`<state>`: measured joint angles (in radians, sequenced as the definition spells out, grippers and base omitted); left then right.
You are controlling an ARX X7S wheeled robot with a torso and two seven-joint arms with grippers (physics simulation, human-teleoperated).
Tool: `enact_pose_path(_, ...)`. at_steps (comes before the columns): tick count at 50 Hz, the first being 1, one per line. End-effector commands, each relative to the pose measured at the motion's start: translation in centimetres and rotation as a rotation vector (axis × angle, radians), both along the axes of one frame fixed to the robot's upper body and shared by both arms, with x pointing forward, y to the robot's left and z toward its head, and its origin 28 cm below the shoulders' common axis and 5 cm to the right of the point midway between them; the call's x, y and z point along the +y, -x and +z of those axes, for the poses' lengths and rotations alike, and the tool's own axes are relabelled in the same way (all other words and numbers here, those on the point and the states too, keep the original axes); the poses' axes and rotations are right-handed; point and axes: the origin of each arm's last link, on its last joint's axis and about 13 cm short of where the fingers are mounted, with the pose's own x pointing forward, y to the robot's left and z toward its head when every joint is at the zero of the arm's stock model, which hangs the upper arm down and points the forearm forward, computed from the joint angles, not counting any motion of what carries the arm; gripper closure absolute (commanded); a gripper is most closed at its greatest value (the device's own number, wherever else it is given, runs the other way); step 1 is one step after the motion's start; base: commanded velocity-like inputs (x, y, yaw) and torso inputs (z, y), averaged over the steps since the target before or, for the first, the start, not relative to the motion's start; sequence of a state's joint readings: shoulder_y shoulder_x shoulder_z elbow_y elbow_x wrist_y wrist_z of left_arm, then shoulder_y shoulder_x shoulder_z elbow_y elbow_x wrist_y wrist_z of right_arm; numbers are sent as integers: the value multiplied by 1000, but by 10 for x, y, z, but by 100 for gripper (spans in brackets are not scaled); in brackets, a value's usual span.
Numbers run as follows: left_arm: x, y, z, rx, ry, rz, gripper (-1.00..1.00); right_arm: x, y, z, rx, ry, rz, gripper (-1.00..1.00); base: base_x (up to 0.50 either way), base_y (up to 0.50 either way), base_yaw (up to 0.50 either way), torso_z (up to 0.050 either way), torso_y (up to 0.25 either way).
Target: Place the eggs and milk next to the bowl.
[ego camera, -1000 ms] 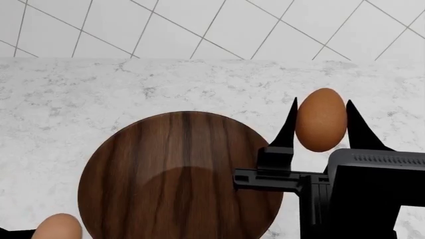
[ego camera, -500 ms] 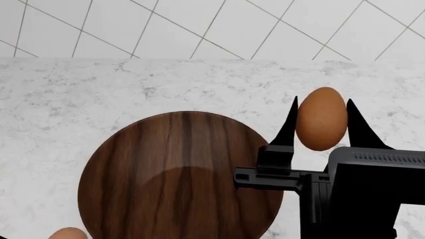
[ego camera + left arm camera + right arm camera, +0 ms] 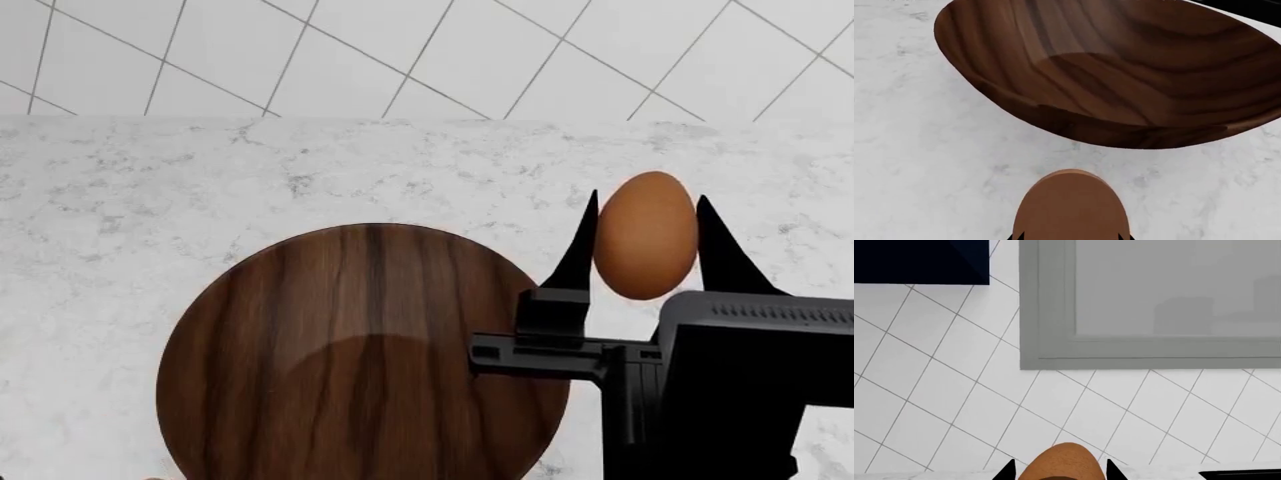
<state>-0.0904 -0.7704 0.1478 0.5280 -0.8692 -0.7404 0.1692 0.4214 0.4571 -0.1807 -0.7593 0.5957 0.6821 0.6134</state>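
Observation:
The bowl (image 3: 354, 355), wide and of dark streaky wood, sits on the marble counter (image 3: 160, 200). My right gripper (image 3: 647, 198) is shut on one of the eggs (image 3: 647, 240), a tan-brown one held just right of the bowl's rim. The right wrist view shows that egg (image 3: 1062, 465) between the black fingertips (image 3: 1009, 469). My left gripper (image 3: 1069, 235) is shut on a second egg (image 3: 1071, 205), low over the counter close beside the bowl (image 3: 1121, 65). This gripper is out of the head view. The milk is out of view.
A white tiled wall (image 3: 427, 55) rises behind the counter. In the right wrist view a grey-framed window (image 3: 1154, 305) and a dark cabinet corner (image 3: 921, 260) sit on that wall. The right arm's black body (image 3: 747, 390) covers the counter at the near right.
The egg in my left gripper has slid down out of the head view's lower left corner. The right gripper and its egg have shifted slightly upward in the view.

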Motion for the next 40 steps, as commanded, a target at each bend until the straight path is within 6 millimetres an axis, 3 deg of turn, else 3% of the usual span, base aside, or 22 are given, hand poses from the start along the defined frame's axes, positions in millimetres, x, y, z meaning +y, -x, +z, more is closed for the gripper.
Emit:
enact_pose_path(1, -2, 2, -17, 55, 31, 19, 100, 1, -3, -6, 11, 3, -6, 100, 0, 0, 0, 0, 0)
enact_pose_path(17, -2, 4, -26, 85, 12, 14, 100, 0, -2, -5, 15, 4, -7, 100, 2, 0, -2, 0, 0)
enact_pose_path(18, -2, 5, -25, 87, 5, 8, -100, 0, -2, -5, 15, 3, -7, 100, 0, -3, -3, 0, 0)
enact_pose_path(40, -2, 2, -13, 41, -10, 22, -100, -2, -2, -8, 17, -9, -10, 100, 3, 0, -2, 0, 0)
